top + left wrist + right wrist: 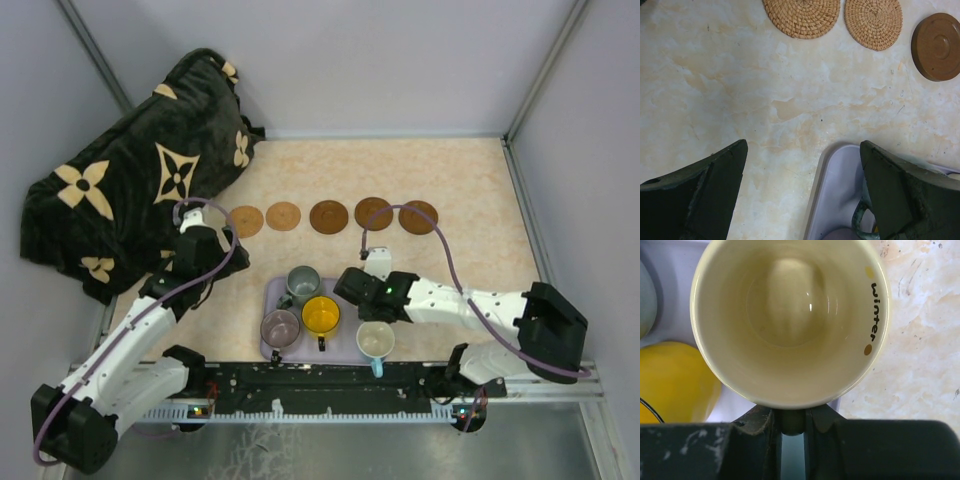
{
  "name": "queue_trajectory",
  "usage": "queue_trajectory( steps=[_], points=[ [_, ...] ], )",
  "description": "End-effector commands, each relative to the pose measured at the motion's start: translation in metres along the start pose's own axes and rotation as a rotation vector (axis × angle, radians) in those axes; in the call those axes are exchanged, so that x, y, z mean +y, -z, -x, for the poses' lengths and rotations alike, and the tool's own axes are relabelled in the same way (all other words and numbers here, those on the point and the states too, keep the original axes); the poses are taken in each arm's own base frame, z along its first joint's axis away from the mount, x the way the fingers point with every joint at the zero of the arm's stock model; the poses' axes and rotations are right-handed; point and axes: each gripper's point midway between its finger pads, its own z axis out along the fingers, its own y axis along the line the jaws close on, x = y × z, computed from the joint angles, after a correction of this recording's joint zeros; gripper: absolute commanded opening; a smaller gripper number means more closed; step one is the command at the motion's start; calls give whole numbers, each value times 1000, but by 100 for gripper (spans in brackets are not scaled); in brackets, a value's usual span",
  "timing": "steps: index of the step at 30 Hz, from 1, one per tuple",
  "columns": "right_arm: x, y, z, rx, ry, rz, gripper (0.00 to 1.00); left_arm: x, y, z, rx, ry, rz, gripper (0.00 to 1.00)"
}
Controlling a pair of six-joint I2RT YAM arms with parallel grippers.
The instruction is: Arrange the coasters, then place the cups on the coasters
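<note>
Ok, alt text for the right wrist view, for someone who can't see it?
Looking down into an empty cream cup with "winter" printed inside its rim, the right gripper shut on its handle at the bottom. A yellow cup and lavender tray lie left, marbled table right.

Matt, marbled stone look on the table [730, 75]. Rough rattan-style weave for two coasters [802, 17], smooth matt wood look with turned rings for the brown coaster [936, 46]. Glossy glazed ceramic inside the pale cup [790, 315], reflections and all. Smooth, plastic-ish satin finish on the tray [832, 195]. Plush, fuzzy cloth for the blanket [130, 190]. Yellow cup [675, 380] smooth too.
</note>
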Motion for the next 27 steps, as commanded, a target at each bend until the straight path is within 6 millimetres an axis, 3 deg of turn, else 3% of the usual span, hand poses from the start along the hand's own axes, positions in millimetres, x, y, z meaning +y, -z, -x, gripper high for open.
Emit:
queue_trajectory(
  steps=[1,15,27],
  points=[
    [-3,2,31,-124,-16,-67,0,-3,-3,4,-17,-8,-10,100],
    [4,41,117,-396,41,-86,0,-5,4,12,-52,4,-22,100],
    [-66,43,209,-657,-67,-198,0,-12,3,15,-60,17,-51,100]
  ],
)
